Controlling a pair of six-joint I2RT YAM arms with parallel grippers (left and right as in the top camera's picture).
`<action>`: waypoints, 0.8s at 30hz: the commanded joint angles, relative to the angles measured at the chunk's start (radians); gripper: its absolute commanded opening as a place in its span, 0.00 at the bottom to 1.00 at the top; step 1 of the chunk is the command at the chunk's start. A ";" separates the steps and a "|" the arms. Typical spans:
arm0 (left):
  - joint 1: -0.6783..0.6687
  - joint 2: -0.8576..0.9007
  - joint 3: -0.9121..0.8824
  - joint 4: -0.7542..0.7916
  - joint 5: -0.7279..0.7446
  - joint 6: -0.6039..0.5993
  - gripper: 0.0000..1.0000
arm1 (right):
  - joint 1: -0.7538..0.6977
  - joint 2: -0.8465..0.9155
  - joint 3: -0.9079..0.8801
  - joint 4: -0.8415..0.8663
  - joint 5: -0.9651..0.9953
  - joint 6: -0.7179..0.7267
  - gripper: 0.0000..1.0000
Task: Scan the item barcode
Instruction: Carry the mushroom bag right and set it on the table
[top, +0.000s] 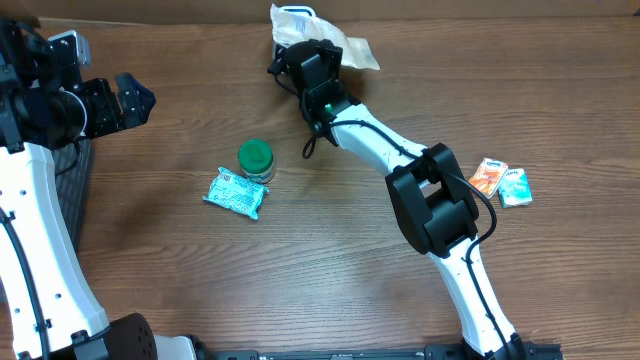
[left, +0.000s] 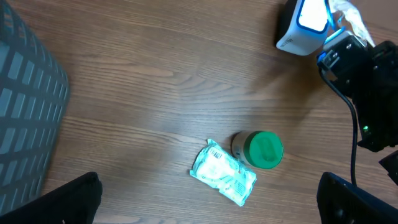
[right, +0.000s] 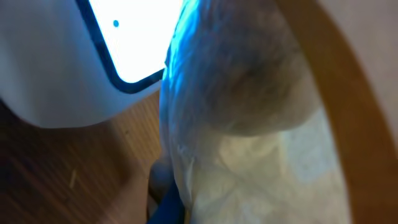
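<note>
At the far left, a grey basket (left: 25, 106) stands at the edge of the wooden surface (top: 200, 280). Just above it in the overhead view, the left tool (top: 140, 98) hangs over bare wood with its jaws spread wide and nothing between them. Towards the middle, a green-lidded jar (top: 256, 157) stands upright, and a crinkled teal packet (top: 236, 193) lies flat, touching the jar's lower left side. Further right, near the far edge, the right arm reaches across. The right tool (top: 292, 52) is closed tight on a pale plastic bag (top: 350, 48), the item for scanning. The bag is held right against the lit window of a white scanner (left: 305, 28). In the right wrist view it fills most of the frame beside that glowing window. Well apart at the right, an orange packet (top: 488, 176) and a small blue-and-white packet (top: 515, 186) lie side by side.
</note>
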 joint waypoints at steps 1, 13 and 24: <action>0.000 0.001 0.005 0.003 0.002 0.015 1.00 | 0.008 -0.127 0.008 -0.026 0.014 0.121 0.04; 0.000 0.001 0.005 0.003 0.002 0.015 1.00 | -0.018 -0.527 0.010 -0.645 -0.493 0.822 0.04; 0.000 0.001 0.004 0.003 0.002 0.015 1.00 | -0.351 -0.664 0.008 -1.072 -1.110 1.308 0.04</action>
